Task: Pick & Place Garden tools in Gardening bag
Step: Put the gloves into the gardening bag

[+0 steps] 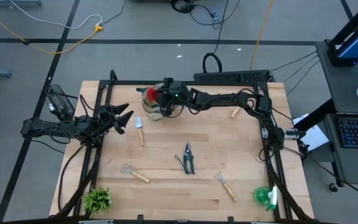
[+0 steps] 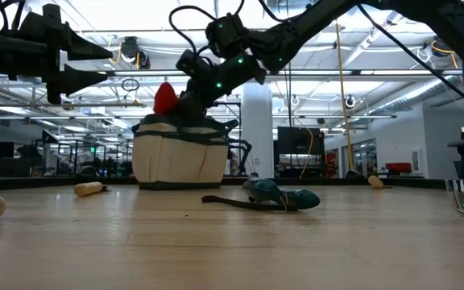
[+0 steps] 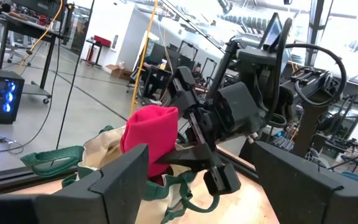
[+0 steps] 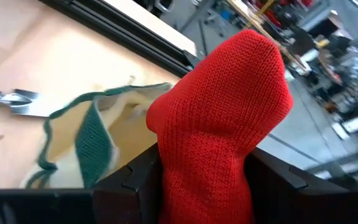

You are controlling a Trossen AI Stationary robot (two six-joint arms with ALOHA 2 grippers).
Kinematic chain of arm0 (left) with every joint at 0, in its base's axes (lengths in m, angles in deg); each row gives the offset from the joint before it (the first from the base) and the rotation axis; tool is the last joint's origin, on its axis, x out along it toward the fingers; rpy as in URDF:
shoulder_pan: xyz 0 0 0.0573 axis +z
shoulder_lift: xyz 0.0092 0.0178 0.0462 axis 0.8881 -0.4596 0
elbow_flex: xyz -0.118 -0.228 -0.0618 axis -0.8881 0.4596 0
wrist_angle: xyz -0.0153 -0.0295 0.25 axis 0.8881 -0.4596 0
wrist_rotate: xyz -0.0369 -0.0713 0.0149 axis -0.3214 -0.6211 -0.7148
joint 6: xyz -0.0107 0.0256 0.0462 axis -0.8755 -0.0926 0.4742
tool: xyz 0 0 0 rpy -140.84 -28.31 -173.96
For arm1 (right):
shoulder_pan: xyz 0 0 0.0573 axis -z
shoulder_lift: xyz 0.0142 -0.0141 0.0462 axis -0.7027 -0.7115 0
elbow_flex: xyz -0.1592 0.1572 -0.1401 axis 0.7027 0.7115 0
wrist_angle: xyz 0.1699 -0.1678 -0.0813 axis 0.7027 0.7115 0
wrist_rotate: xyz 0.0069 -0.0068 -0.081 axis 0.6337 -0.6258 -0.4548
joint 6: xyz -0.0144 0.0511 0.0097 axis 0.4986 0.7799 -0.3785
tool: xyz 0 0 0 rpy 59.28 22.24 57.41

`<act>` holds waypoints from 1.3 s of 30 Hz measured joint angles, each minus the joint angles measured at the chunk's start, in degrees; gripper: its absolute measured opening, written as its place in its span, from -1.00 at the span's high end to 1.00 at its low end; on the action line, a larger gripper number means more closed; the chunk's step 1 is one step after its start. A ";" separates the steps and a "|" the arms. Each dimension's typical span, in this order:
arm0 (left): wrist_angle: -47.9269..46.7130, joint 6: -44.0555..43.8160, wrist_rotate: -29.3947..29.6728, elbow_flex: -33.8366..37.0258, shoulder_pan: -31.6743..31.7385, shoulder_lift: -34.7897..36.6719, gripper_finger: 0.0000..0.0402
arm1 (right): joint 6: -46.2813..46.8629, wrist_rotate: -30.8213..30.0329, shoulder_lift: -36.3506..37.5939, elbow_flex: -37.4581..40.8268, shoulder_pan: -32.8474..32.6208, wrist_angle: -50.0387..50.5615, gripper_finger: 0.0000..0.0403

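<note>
From above, the right arm reaches across the far part of the table (image 1: 185, 186) toward the left, and the right gripper (image 1: 158, 96) is over the gardening bag (image 1: 154, 112), its jaws clamped on a red glove (image 1: 150, 94). The bag stands at the far side of the table, left of the middle. The left arm lies at the left edge, with the left gripper (image 1: 127, 118) pointing toward the bag, its jaws apart and holding nothing. A trowel (image 1: 140, 129) lies just beside the bag on its near side. The pruning shears (image 1: 188, 157) are in the middle of the table, one hand rake (image 1: 133, 173) is to the near left of them and another hand rake (image 1: 225, 185) to the near right. The green spray bottle (image 1: 265, 196) is at the near right corner and a small leafy plant (image 1: 97, 200) at the near left corner. A wooden handle (image 1: 235, 112) lies under the right arm.

In the low view, the right arm comes down at a slant from the upper right, and the glove (image 2: 164, 97) is just above the open mouth of the bag (image 2: 180, 157). The shears (image 2: 272, 196) lie in front.

In the left wrist view, the two dark fingers (image 3: 120, 180) stand wide apart, and between them the right gripper (image 3: 194, 152) is seen holding the glove (image 3: 149, 137) over the bag (image 3: 104, 149).

In the right wrist view, the glove (image 4: 222, 124) stands upright between the fingers (image 4: 135, 180), which press on its lower part; the bag's green-trimmed rim (image 4: 92, 143) and the trowel blade (image 4: 17, 101) are behind it.
</note>
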 joint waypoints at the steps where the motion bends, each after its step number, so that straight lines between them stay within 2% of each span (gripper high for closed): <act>1: -0.02 0.00 0.00 0.00 0.00 0.00 -0.46 | 0.05 -1.62 0.04 0.00 -0.07 -0.03 0.12; 8: -0.02 0.02 0.04 0.00 0.00 0.00 -0.46 | 0.07 -14.08 0.05 0.00 -1.02 -0.03 0.12; 16: -0.02 0.02 0.07 0.00 0.00 0.00 -0.47 | -0.54 -15.53 0.05 0.00 -1.92 -0.03 0.12; 23: -0.02 0.01 0.09 0.00 0.00 0.00 -0.47 | -5.19 -15.51 0.05 0.00 -3.46 -0.03 0.09; 30: -0.02 0.00 0.09 0.00 0.00 0.00 -0.47 | -8.67 -15.97 0.05 0.00 -3.75 -0.05 -0.22; 34: -0.02 0.00 0.07 0.00 0.00 0.00 -0.46 | -12.91 -20.12 0.05 0.00 -3.77 -0.05 -0.45; 39: -0.02 0.00 0.09 0.00 0.00 0.00 -0.47 | -17.01 -21.80 0.24 0.00 -3.82 -0.48 -0.65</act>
